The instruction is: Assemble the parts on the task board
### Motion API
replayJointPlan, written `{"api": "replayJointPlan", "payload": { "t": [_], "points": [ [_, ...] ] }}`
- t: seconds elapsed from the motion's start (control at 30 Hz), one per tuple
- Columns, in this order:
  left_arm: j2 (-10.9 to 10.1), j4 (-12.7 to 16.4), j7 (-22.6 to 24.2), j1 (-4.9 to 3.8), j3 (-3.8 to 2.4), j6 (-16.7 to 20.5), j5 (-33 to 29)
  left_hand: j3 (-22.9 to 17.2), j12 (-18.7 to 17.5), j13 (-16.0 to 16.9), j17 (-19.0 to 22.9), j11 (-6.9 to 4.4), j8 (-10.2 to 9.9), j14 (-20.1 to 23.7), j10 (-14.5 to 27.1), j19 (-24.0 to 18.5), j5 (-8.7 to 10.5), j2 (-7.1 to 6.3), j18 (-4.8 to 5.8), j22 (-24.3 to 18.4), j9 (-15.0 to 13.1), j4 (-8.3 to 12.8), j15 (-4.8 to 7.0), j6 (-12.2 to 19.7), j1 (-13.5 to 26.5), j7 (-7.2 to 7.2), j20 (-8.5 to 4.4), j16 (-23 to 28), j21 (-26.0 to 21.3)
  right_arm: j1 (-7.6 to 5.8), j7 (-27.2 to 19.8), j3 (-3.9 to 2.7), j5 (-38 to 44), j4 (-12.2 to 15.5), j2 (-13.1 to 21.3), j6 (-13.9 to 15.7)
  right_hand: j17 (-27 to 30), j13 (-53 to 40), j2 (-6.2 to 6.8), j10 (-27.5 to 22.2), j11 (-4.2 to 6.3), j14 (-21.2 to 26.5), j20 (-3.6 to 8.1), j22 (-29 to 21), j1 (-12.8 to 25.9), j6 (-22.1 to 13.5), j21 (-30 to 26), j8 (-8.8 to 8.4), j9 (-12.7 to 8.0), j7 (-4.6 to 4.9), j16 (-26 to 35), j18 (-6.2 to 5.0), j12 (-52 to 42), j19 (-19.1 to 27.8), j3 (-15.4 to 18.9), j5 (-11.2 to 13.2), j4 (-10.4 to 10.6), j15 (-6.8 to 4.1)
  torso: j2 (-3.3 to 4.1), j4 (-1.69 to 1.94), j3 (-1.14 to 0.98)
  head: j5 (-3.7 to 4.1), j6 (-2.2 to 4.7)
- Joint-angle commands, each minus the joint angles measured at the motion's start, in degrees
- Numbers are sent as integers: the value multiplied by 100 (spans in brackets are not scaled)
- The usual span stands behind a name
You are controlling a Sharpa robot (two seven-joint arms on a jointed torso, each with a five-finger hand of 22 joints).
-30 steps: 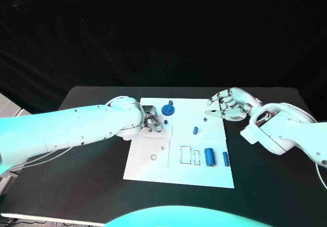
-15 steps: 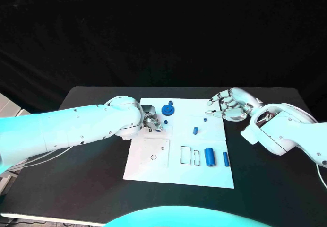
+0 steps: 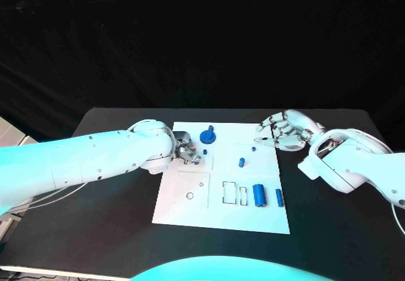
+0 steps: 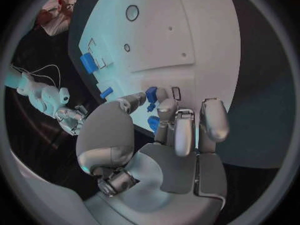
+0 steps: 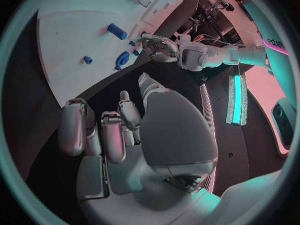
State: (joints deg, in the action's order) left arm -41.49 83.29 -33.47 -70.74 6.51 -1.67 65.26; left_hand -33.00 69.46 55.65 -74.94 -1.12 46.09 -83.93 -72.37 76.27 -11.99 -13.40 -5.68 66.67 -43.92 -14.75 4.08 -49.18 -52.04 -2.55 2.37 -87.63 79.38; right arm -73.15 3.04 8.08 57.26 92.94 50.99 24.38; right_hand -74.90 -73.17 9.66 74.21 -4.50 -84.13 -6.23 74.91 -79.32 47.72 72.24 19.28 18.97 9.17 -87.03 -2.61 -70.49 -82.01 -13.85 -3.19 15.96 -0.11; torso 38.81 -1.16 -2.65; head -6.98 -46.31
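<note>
The white task board [image 3: 221, 205] lies in the middle of the table. My left hand [image 3: 187, 152] is at its left edge and hovers part open above a small blue part [image 4: 151, 94] on the board [image 4: 187, 35]. A round blue part [image 3: 208, 137] stands near the far edge. Two small blue pegs [image 3: 242, 161] [image 3: 252, 148] stand further right. Two blue cylinders [image 3: 259, 195] [image 3: 279, 196] lie by the rectangular slots [image 3: 230, 192]. My right hand [image 3: 282, 130] hovers at the board's far right corner, fingers loosely curved and apart, holding nothing.
Bare black table [image 3: 110, 222] lies to the left of the board and more to its right [image 3: 337, 222]. A square recess with a small hole [image 3: 191, 187] takes up the board's near left quarter. My left arm [image 3: 93, 161] spans the table's left side.
The left hand has shifted very slightly at the board's left edge. The right hand and the parts on the board have stayed where they were.
</note>
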Motion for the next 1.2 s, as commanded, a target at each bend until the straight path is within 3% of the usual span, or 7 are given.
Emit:
{"api": "replayJointPlan", "payload": {
  "t": [0.03, 0.3, 0.6, 0.73, 0.87, 1.0, 1.2],
  "points": [
    [-16, -15, -88, 25, 4, -137, 42, 207, 41, -4, -1083, 8, -5, -482, 40, -3, 34, 1, 76, 2, 9, -127, 13, 4, -63, -28, -10, 17, -28, 7, -18, 0, 54, 11, 1, -39, -855, 12, 5, -45, 10, -404, 2, 616, 30, -59, -38, 7, -7, 1, 33, -120, 27, 41, -17, -26, 11, 31, 2, -3, -1, 6, 10],
    [-104, 83, -84, 24, -106, -96, -24, 807, 73, 13, -1093, -5, -2, -485, 22, 8, 88, 16, 77, 11, 26, -204, 24, -5, 31, -10, -21, 9, -33, 14, -19, 0, 54, 5, 3, -44, -841, 21, 5, -54, 9, -400, 2, 609, 30, -60, -53, 6, -8, 1, 41, -123, 38, 47, -18, -26, 11, 31, -7, 6, -1, 6, 22],
    [-260, 309, -71, -26, -405, -62, -400, 841, 64, -4, -1083, -7, -3, -482, 32, -11, 92, 31, 70, -22, 28, -202, 25, -4, 28, -9, -22, 16, -49, 30, -27, 0, 54, -17, -6, -46, -833, 26, 6, -58, 9, -397, 2, 599, 32, -64, -74, 5, -9, 2, 46, -127, 43, 56, -19, -25, 11, 31, -8, -3, 1, -14, 69],
    [-348, 335, -21, -157, -530, -166, -608, 940, -83, -228, -1007, 21, -58, -454, 204, -102, 11, 120, 45, -155, 55, -185, 6, 93, -262, -42, -10, 63, -126, 38, -28, 0, 54, -25, -8, -49, -833, 26, 6, -58, 9, -397, 2, 599, 32, -64, -74, 5, -9, 2, 46, -127, 43, 56, -19, -25, 11, 31, -2, -5, -4, -17, 95],
    [-420, 202, 51, -366, -593, -356, -710, 987, -218, -438, -915, 124, -261, -412, 427, -213, -21, 227, 15, -310, 183, -178, -80, 312, -701, -162, 64, 119, -224, 42, -27, 0, 54, -30, -6, -50, -830, 23, 5, -55, 9, -396, 2, 601, 33, -68, -71, 4, -9, 3, 50, -126, 40, 53, -21, -26, 12, 31, -7, 2, -9, -18, 113],
    [-394, -68, 96, -555, -617, -479, -715, 1020, -210, -461, -921, 196, -471, -413, 459, -210, -21, 283, 16, -301, 343, -191, -140, 452, -842, -251, 119, 110, -225, 44, -27, 0, 54, -45, -3, -49, -830, 23, 5, -55, 9, -396, 2, 601, 33, -68, -71, 4, -9, 3, 50, -126, 40, 53, -21, -26, 12, 31, -2, 6, -11, -38, 138],
    [-152, -562, 133, -648, -612, -614, -676, 1043, -241, -531, -916, 248, -614, -410, 512, -207, -24, 345, 16, -292, 458, -195, -185, 514, -883, -309, 160, 110, -222, 44, -37, 0, 54, -57, -6, -39, -830, 23, 5, -55, 9, -396, 2, 601, 33, -68, -71, 4, -9, 3, 50, -126, 40, 53, -21, -26, 12, 31, 23, -4, -9, -42, 164]
  ]
}}
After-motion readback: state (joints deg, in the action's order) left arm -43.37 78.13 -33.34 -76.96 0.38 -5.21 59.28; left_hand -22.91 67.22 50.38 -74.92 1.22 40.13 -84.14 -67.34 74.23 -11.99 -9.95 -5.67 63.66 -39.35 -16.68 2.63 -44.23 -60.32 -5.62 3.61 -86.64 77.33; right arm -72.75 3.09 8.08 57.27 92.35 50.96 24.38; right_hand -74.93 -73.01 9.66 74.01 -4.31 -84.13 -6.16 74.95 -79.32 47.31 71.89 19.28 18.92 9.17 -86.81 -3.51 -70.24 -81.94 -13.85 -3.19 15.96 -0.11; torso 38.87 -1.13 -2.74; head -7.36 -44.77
